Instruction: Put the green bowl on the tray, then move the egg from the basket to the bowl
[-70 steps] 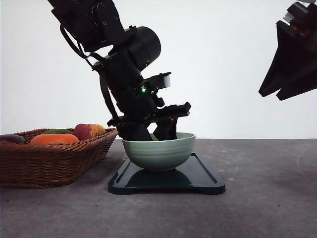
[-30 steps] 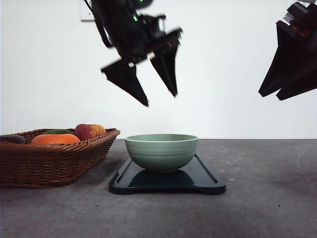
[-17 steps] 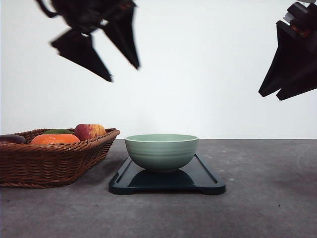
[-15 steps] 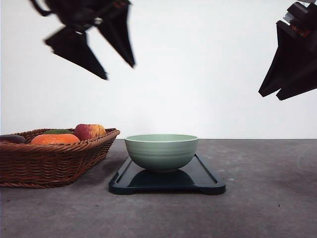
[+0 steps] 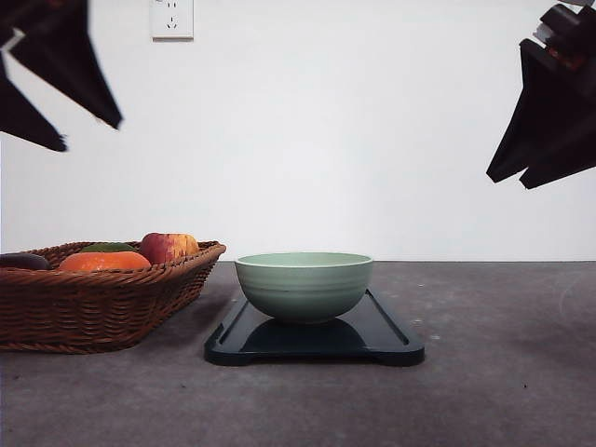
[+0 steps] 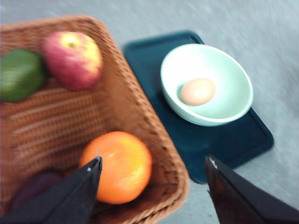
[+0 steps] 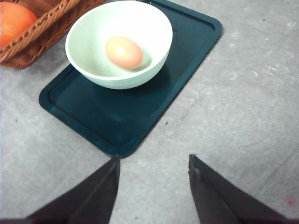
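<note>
The pale green bowl point(image 5: 304, 284) stands upright on the dark tray point(image 5: 317, 343), right of the wicker basket point(image 5: 93, 303). A tan egg point(image 6: 198, 91) lies inside the bowl point(image 6: 226, 79), and it shows in the right wrist view too as the egg point(image 7: 124, 52) in the bowl point(image 7: 88, 35) on the tray point(image 7: 140, 116). My left gripper point(image 5: 91, 137) hangs open high above the basket point(image 6: 117, 93), holding nothing. Up at the right, my right gripper point(image 5: 507, 182) is open and empty, well above the table.
In the basket lie a red apple point(image 6: 72, 59), a green fruit point(image 6: 18, 74), an orange point(image 6: 117, 165) and a dark purple item point(image 6: 35, 186). The grey table point(image 5: 503, 372) stretches right of the tray. A wall socket point(image 5: 172, 19) is on the back wall.
My left gripper lifted out of the bowl, then swung up and left to above the basket, open. The bowl stayed on the tray. The right arm has not moved.
</note>
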